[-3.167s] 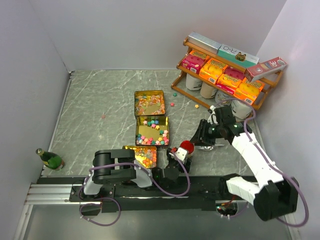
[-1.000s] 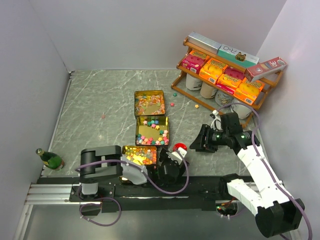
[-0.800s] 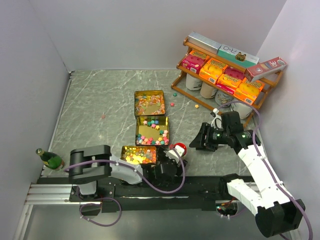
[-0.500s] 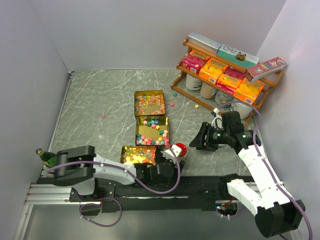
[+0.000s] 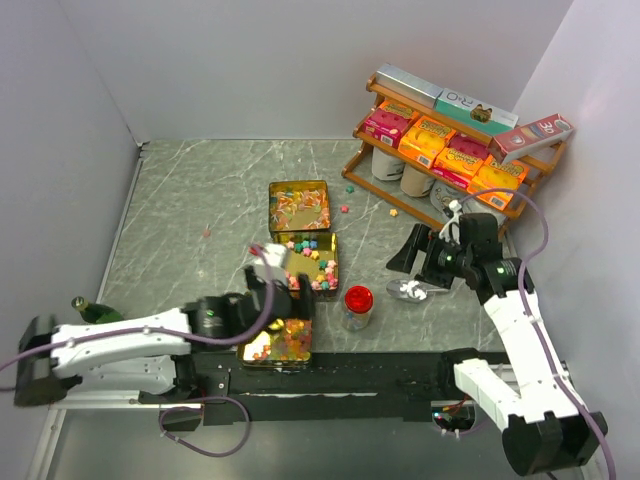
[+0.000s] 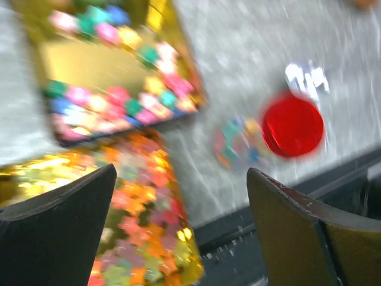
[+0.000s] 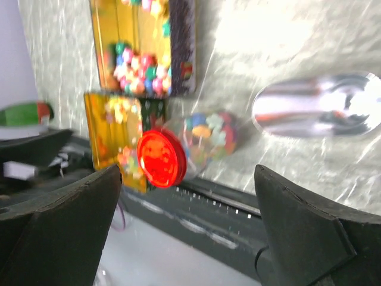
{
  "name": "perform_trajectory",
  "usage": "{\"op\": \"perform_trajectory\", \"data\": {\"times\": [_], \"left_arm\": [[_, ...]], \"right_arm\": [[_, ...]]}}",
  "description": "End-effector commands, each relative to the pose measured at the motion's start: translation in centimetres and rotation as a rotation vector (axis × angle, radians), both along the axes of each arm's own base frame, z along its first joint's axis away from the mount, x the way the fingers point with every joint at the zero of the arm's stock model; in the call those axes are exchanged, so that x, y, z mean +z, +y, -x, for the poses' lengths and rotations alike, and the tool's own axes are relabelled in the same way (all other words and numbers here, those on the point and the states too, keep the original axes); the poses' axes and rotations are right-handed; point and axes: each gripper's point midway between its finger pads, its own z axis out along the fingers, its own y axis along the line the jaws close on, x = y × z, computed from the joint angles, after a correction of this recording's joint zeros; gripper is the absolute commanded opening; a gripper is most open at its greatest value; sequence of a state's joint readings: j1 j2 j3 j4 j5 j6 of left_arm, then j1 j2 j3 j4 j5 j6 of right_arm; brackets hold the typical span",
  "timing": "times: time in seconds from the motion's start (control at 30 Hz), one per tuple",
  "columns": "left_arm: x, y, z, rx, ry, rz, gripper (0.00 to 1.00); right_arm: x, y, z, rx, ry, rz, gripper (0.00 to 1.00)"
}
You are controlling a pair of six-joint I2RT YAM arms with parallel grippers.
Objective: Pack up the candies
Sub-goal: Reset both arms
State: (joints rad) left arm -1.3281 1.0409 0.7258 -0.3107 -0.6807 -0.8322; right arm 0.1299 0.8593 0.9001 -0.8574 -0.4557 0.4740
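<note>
The candies fill three gold tins: far (image 5: pixel 298 204), middle (image 5: pixel 305 261) and near (image 5: pixel 277 341). More candies are inside a clear jar (image 5: pixel 357 308) with a red lid, standing right of the tins. A few loose candies (image 5: pixel 345 209) lie on the table. My left gripper (image 5: pixel 294 300) hovers open over the seam of the near and middle tins, empty (image 6: pixel 180 173). My right gripper (image 5: pixel 408 258) is open and empty above a silver scoop (image 5: pixel 410 291). In the right wrist view the jar (image 7: pixel 199 143) lies ahead of the right gripper (image 7: pixel 189 170).
A wooden shelf (image 5: pixel 452 150) with orange and pink boxes and jars stands at the back right. A green bottle (image 5: pixel 84 305) sits at the near left, by my left arm. White walls close in on both sides. The black base rail (image 5: pixel 380 370) runs along the near edge.
My left arm has swung out from beside the jar and now reaches over the tins. My right gripper has opened wide and drawn back up and right; the scoop lies on the table.
</note>
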Motion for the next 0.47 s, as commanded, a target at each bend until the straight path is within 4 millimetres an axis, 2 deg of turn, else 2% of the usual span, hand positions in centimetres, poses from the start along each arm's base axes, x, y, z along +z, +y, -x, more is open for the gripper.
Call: {"op": "perform_trajectory", "data": {"times": [0.0, 0.13, 0.23, 0.43], "left_arm": [[3.0, 4.8, -2.6, 0.115, 0.013, 0.01, 0.96], [6.9, 5.9, -4.7, 0.112, -0.076, 0.03, 0.97], [7.9, 6.2, -6.1, 0.119, -0.124, -0.018, 0.97], [8.4, 5.8, -7.4, 0.077, -0.185, -0.093, 0.97]], "right_arm": [[1.6, -1.5, -3.9, -0.107, -0.103, 0.031, 1.0], [1.8, -2.3, -5.2, -0.186, -0.145, 0.038, 1.0], [1.4, -3.2, -5.9, -0.23, -0.131, 0.077, 1.0], [0.7, -3.6, -7.0, -0.28, -0.124, 0.078, 1.0]]}}
